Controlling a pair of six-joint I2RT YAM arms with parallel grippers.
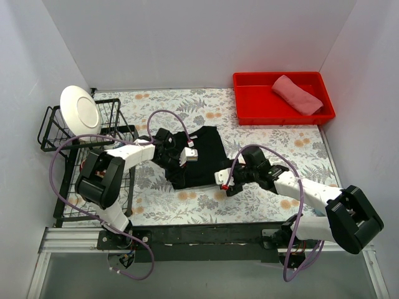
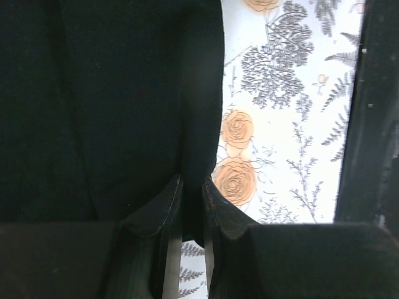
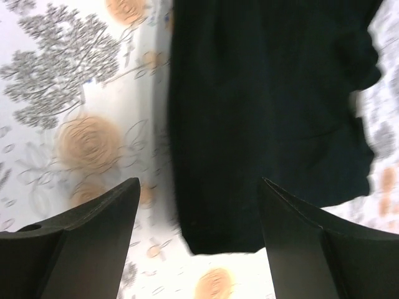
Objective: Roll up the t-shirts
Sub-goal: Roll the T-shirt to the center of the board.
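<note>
The black t-shirt (image 1: 209,149) lies in a wide, uneven shape in the middle of the floral tablecloth. My left gripper (image 1: 186,156) sits over its left side, and in the left wrist view it (image 2: 193,196) is shut on a pinched fold of the black cloth (image 2: 124,93). My right gripper (image 1: 223,181) hovers at the shirt's near right corner. In the right wrist view it (image 3: 199,184) is open, with the black shirt's corner (image 3: 268,93) lying ahead between the fingers, untouched. The salmon-pink t-shirt (image 1: 297,93) lies rolled in the red bin.
A red bin (image 1: 249,103) stands at the back right against the wall. A black wire rack (image 1: 56,134) with a white plate (image 1: 80,107) stands at the left edge. White walls close in on three sides.
</note>
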